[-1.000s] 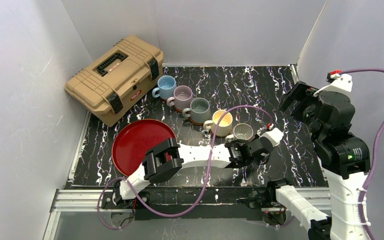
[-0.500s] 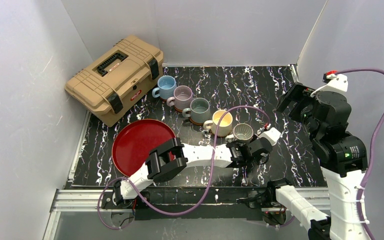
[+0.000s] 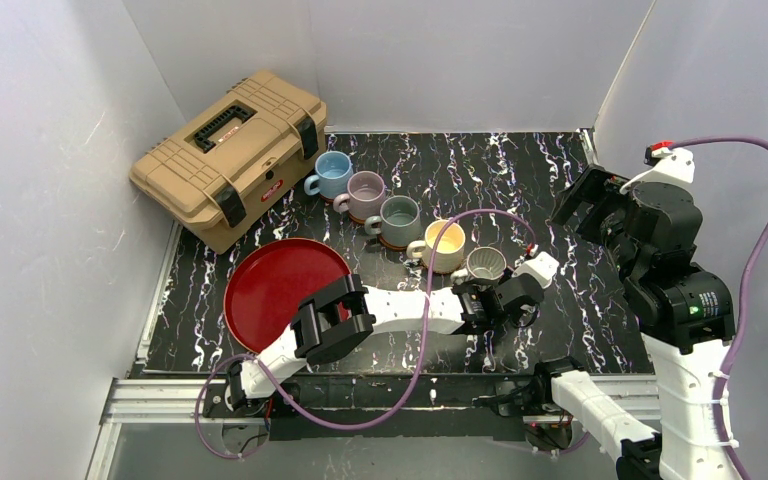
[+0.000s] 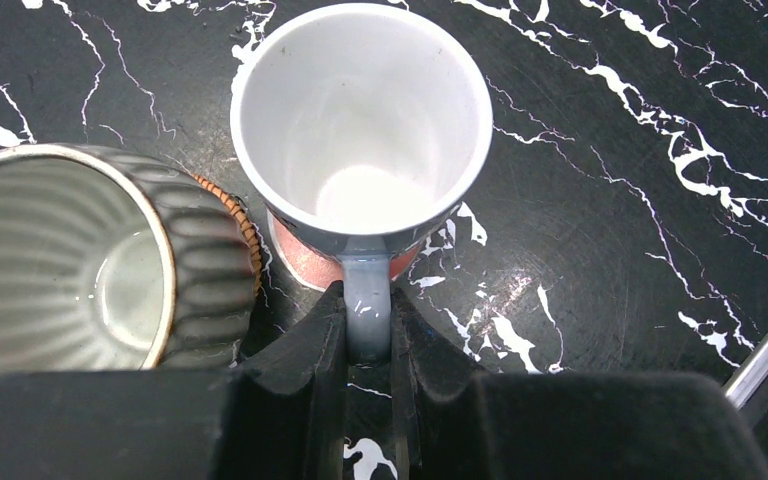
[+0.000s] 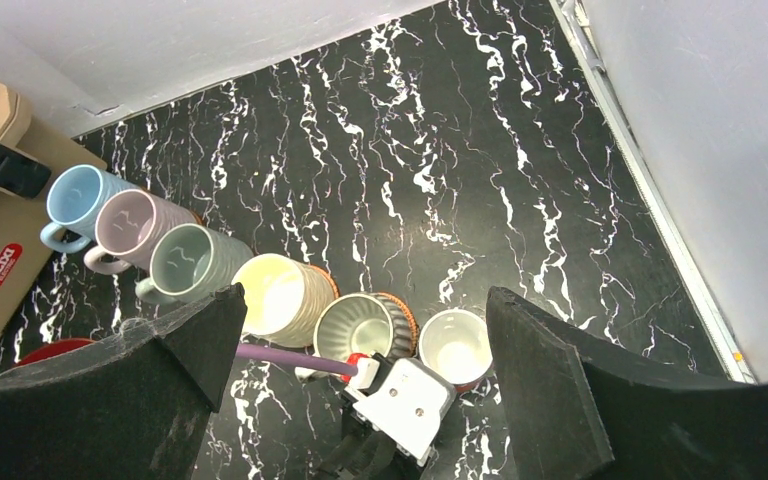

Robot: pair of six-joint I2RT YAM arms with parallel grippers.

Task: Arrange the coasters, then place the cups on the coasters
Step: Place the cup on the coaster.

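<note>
My left gripper is shut on the handle of the small pale grey cup, which stands upright over the flat red coaster. Beside it the ribbed grey-white cup sits on a woven coaster. In the top view a diagonal row runs light blue cup, mauve cup, grey-green cup, cream-yellow cup and ribbed cup; the left wrist hides the small cup. My right gripper hangs open and empty, high at the right. Its view shows the small cup.
A tan toolbox lies at the back left, close to the light blue cup. A large red round tray lies at the front left, partly under the left arm. A purple cable arcs over the cream-yellow cup. Grey walls enclose the table.
The left gripper, holding the small cup's handle, has shifted slightly towards the ribbed cup. The right arm has turned a little to the left.
</note>
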